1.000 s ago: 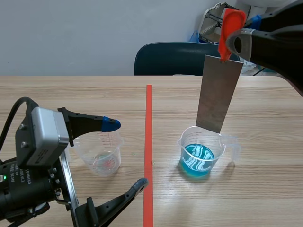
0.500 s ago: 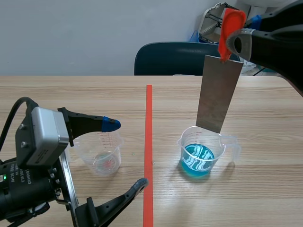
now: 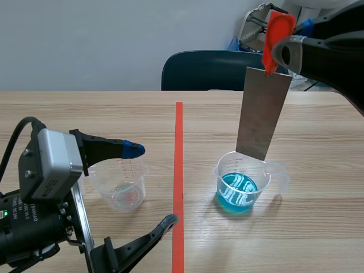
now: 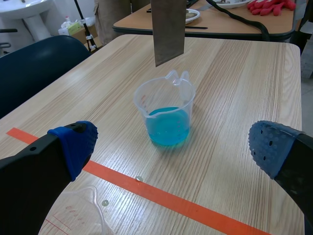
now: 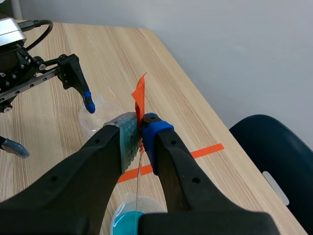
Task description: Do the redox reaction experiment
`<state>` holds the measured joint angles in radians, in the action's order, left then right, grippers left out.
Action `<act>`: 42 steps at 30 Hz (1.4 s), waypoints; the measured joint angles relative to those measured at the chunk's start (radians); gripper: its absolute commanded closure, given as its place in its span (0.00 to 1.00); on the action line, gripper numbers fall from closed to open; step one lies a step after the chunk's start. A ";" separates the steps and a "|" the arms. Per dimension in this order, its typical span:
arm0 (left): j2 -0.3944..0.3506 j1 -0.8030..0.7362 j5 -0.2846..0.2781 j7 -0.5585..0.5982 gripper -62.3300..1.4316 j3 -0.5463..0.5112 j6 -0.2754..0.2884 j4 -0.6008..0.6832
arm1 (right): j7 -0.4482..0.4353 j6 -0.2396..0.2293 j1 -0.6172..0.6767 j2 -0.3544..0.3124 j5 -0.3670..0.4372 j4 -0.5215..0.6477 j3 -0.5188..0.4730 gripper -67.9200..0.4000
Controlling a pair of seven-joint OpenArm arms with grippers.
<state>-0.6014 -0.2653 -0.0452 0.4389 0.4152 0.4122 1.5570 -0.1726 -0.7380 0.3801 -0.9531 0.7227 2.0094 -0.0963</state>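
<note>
The wooden table carries everything. The left gripper sits low over it, fingers spread wide and holding nothing. A metal sheet hangs upright just above the cup of blue liquid, well apart from the clear cup. The right gripper pinches the sheet's orange tab.

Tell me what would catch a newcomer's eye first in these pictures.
A grey metal plate hangs from the right pincer, gripped by its orange-red top, just above a beaker of bright blue liquid right of the tape line. Left of the line, the open left pincer hovers by a second clear beaker.
</note>
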 measured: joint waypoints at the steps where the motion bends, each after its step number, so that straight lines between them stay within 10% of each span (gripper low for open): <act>1: 0.000 0.000 0.000 0.000 0.00 0.000 0.000 0.000 | 0.000 0.000 0.000 0.000 0.000 0.000 0.000 0.98; 42: 0.000 0.000 0.000 0.000 0.00 0.000 0.000 0.000 | -0.161 0.000 -0.132 0.222 -0.340 -0.278 0.207 0.99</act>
<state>-0.6014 -0.2653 -0.0456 0.4389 0.4152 0.4118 1.5570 -0.3332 -0.7383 0.2478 -0.7315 0.3824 1.7317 0.1108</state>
